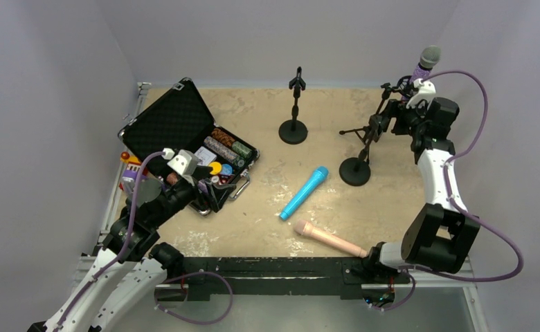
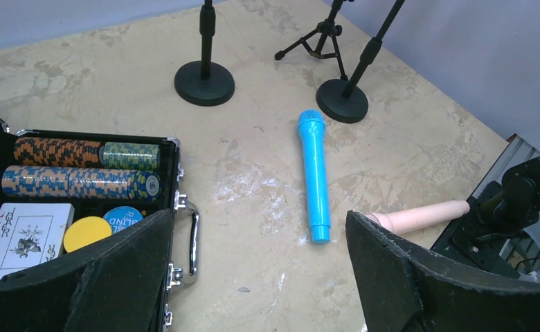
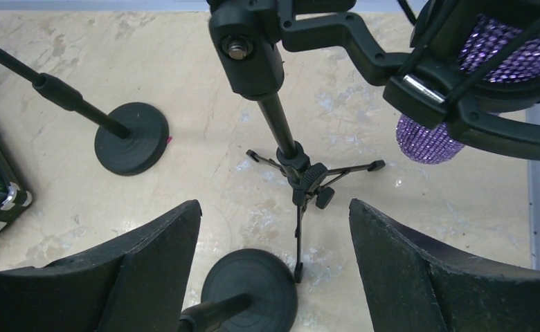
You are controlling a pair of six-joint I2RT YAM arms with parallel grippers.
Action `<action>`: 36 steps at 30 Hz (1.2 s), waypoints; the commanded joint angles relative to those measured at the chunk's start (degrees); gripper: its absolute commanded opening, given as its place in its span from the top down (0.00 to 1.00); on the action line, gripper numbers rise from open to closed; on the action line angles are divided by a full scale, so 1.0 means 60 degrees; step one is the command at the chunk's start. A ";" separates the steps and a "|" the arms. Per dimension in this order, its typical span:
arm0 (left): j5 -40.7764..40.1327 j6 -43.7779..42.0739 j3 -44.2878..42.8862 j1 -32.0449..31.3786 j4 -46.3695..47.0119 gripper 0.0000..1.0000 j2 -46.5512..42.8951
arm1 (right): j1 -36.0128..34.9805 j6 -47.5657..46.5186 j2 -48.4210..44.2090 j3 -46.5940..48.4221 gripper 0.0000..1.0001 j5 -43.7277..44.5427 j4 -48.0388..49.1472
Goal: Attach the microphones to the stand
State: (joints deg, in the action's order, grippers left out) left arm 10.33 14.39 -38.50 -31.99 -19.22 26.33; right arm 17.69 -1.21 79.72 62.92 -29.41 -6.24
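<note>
The glittery purple microphone [image 1: 425, 66] with a grey mesh head sits upright in the black clip of the tripod stand [image 1: 371, 128] at the back right; its body shows in the right wrist view [image 3: 430, 138]. My right gripper [image 1: 400, 114] is open and empty just beside that clip, above the tripod [image 3: 298, 180]. The blue microphone [image 1: 304, 192] lies flat mid-table, also in the left wrist view [image 2: 313, 176]. The peach-pink microphone [image 1: 329, 238] lies near the front edge [image 2: 426, 214]. My left gripper [image 1: 215, 190] is open and empty over the case's front edge [image 2: 260, 221].
Two round-base stands hold nothing: one at the back centre [image 1: 294, 111], one in front of the tripod [image 1: 356, 169]. An open black case [image 1: 177, 121] with poker chips and cards lies at the left, under my left arm. Walls close in on both sides.
</note>
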 commanded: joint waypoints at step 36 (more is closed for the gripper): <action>0.0198 -0.0194 -0.0171 0.0016 0.0142 0.01 0.0010 | 0.0318 -0.0324 -0.2812 0.1758 0.16 0.0257 -0.1274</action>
State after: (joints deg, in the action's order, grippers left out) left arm 10.85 14.28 -38.50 -31.99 -19.38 25.98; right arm 19.51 -3.38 65.12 69.69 -25.32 -13.32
